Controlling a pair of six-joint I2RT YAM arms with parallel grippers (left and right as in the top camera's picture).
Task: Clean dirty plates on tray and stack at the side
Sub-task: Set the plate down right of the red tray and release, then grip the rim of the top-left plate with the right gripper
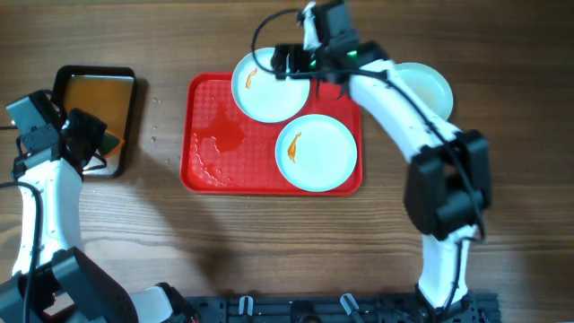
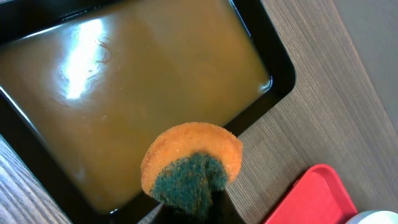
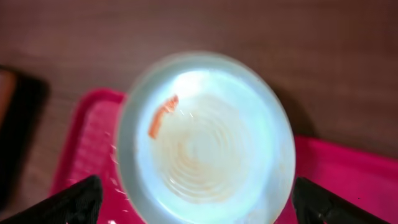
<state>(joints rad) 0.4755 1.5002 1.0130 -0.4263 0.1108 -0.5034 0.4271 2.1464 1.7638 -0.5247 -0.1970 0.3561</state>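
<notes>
The right arm (image 1: 404,117) rises from 5 o'clock, bends at the elbow and reaches to the tray's (image 1: 206,170) 12 o'clock rim, wrist pointing toward 9. The right gripper (image 3: 196,186) is spread wide, one finger either side of the far plate (image 1: 269,90) — whether they touch it I cannot tell. This plate overhangs the tray's 12 o'clock rim, with an orange smear (image 3: 163,116) at its 10 o'clock. The near plate (image 1: 316,152), also smeared, lies flat at the tray's 4 o'clock. A third plate (image 1: 429,88) sits on the table (image 1: 269,242) off the tray at 2 o'clock, half hidden by the arm. At 9 o'clock the left gripper (image 2: 193,213) clamps a sponge (image 2: 193,163) over the 4 o'clock edge of a pan (image 1: 61,121) of brown water.
</notes>
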